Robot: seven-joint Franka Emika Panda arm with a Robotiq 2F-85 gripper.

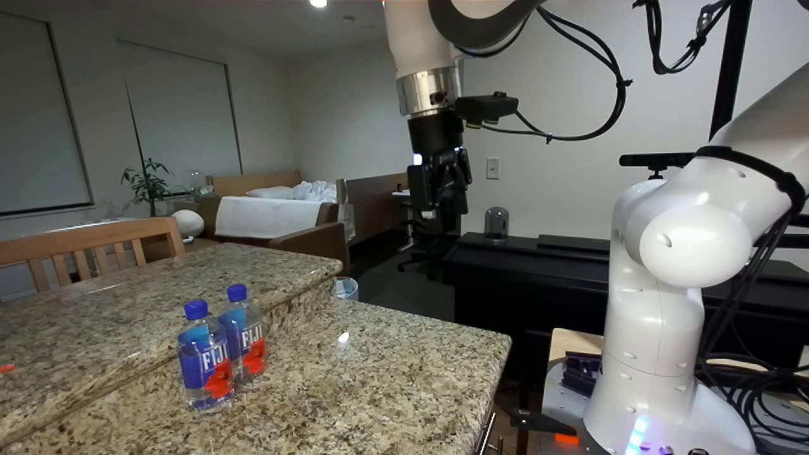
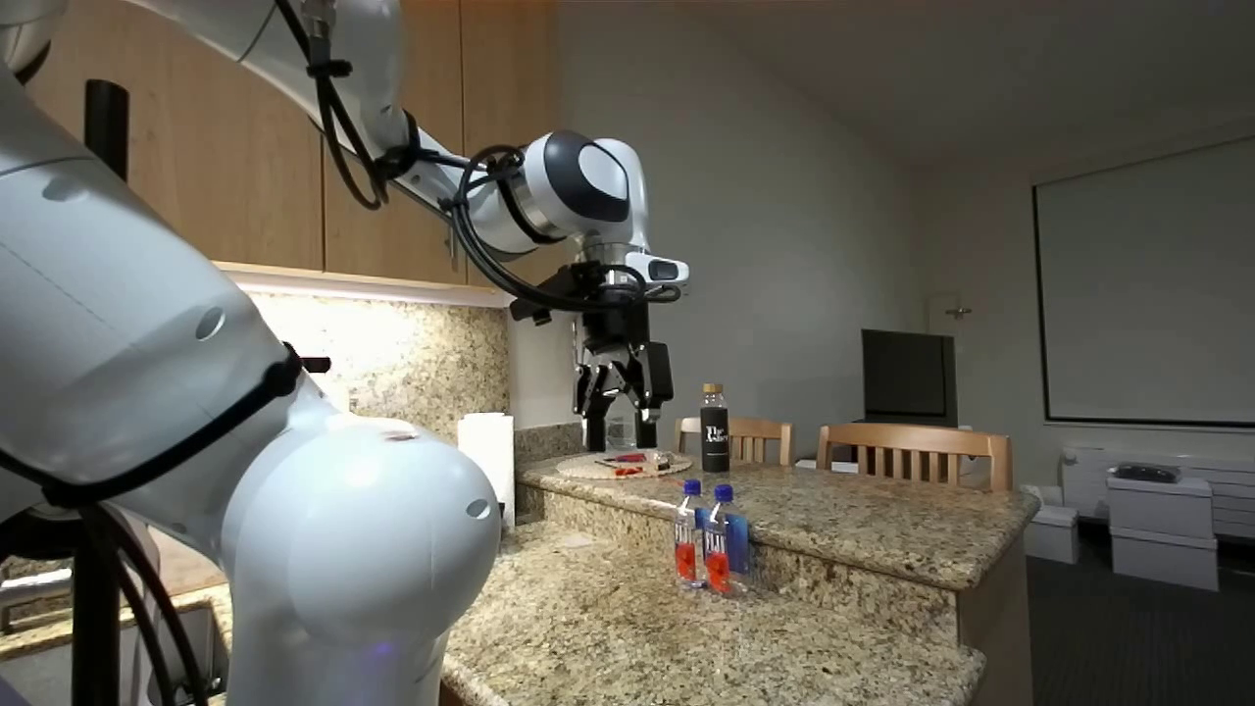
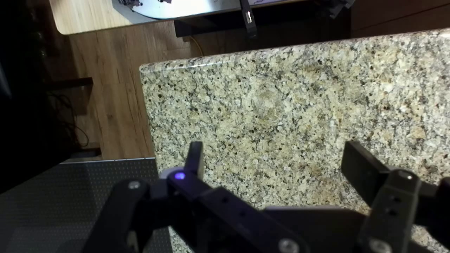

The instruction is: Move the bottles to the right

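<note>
Two small clear water bottles with blue caps and blue-and-red labels stand upright close together on the lower granite counter, by the step to the raised counter. Both exterior views show them: the nearer bottle point(image 1: 205, 360) and the farther bottle point(image 1: 245, 335), and also the pair's left bottle point(image 2: 688, 539) and right bottle point(image 2: 723, 544). My gripper point(image 2: 620, 436) points down, open and empty, well above the counter and apart from the bottles. It also shows in an exterior view point(image 1: 442, 212). In the wrist view my open gripper point(image 3: 273, 149) is over bare granite; no bottle shows there.
The raised granite counter point(image 2: 863, 510) carries a dark bottle with a cork-coloured lid point(image 2: 714, 431) and a round mat point(image 2: 583, 467) with small red items. The lower counter point(image 3: 267, 105) ends at an edge near the robot base. A paper towel roll point(image 2: 485, 456) stands behind the arm.
</note>
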